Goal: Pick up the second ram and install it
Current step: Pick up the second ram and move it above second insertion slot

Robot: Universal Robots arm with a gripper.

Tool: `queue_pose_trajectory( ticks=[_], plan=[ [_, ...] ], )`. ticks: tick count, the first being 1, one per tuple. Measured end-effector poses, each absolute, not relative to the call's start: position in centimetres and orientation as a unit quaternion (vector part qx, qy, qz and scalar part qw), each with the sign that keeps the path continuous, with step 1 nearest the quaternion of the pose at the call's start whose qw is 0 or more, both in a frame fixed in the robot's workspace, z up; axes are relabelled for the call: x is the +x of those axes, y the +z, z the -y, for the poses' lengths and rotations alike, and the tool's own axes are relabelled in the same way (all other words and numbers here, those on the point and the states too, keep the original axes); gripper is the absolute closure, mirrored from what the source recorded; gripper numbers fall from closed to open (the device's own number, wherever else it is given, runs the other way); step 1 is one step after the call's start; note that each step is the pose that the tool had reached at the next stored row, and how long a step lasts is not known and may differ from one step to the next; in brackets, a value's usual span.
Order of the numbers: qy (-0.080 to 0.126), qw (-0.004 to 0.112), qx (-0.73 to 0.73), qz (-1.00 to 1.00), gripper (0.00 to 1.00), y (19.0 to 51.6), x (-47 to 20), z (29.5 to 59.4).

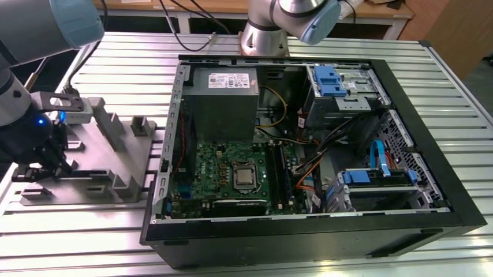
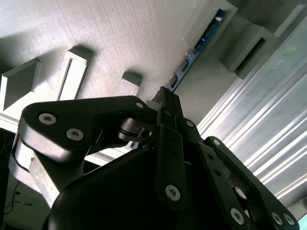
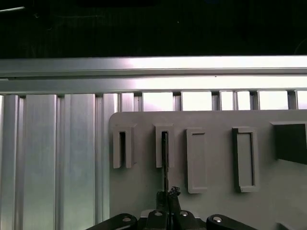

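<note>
The second ram [image 3: 165,158] stands on its edge in a narrow slot of the grey moulded tray [image 3: 216,158], showing as a thin dark strip. In the second wrist view the ram [image 2: 201,43] runs along the slot as a dark board with a blue sheen. My gripper [image 3: 169,195] is at the near end of the stick, its black fingers [image 2: 168,124] drawn together on it. In the exterior view the gripper [image 1: 48,168] hangs low over the tray [image 1: 100,173] at the exterior view's left, and the ram shows there as a thin dark strip.
An open black computer case [image 1: 308,231] lies to the exterior view's right of the tray, with a green motherboard [image 1: 231,170], grey power supply [image 1: 223,98] and blue drive brackets [image 1: 327,81]. The tray has raised blocks [image 1: 138,124]. A ribbed metal table [image 3: 53,158] lies underneath.
</note>
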State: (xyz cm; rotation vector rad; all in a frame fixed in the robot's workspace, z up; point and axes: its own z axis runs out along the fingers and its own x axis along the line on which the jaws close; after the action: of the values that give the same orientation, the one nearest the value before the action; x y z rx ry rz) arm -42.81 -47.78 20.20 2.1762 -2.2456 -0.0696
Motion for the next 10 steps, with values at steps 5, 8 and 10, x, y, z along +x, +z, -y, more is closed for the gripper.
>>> queue_pose_trajectory(
  ticks=[5,8,10],
  plan=[
    [-0.022,0.007,0.697,0.717,0.89,20.22,-42.81,47.79],
    [-0.022,0.007,0.697,0.717,0.89,20.66,-42.80,47.79],
    [-0.022,0.007,0.697,0.717,0.89,21.07,-42.81,47.79]
  ],
)
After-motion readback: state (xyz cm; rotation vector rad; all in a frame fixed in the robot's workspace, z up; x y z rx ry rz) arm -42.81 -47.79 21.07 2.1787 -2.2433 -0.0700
